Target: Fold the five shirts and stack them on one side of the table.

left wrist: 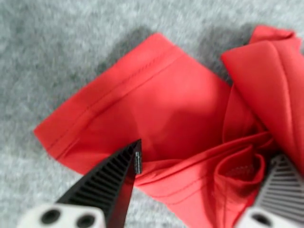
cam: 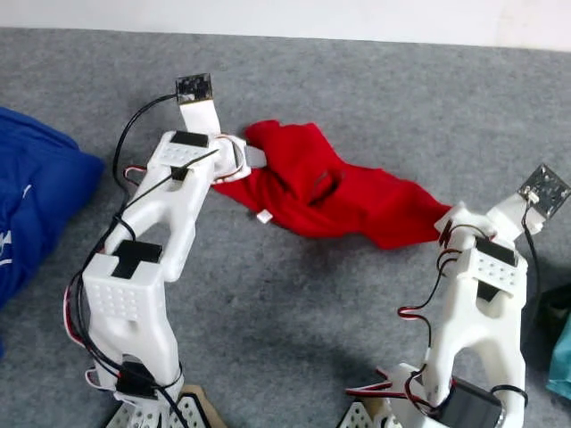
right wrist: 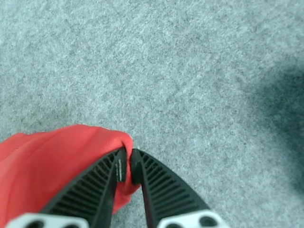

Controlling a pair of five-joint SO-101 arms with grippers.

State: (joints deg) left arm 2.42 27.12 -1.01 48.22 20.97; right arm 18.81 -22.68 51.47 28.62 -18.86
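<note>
The red shirt (cam: 339, 201) is lying crumpled on the desk (cam: 294, 312) between the arms — the left end effector (left wrist: 209, 159) is gaping wide over a sleeve, the right end effector (right wrist: 127, 159) is pinching a corner tight — so folding is seemingly only beginning.

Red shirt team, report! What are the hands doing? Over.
Left hand open over crumpled red cloth shirt. Right hand shut on its edge. Blue cloth heap lies well apart.

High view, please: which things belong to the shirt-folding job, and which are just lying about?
Job: red shirt, left claw, right claw.
Lying about: blue shirt; teal cloth (likely a shirt); unidentifiable dark item at the right edge; grey table cover.
</note>
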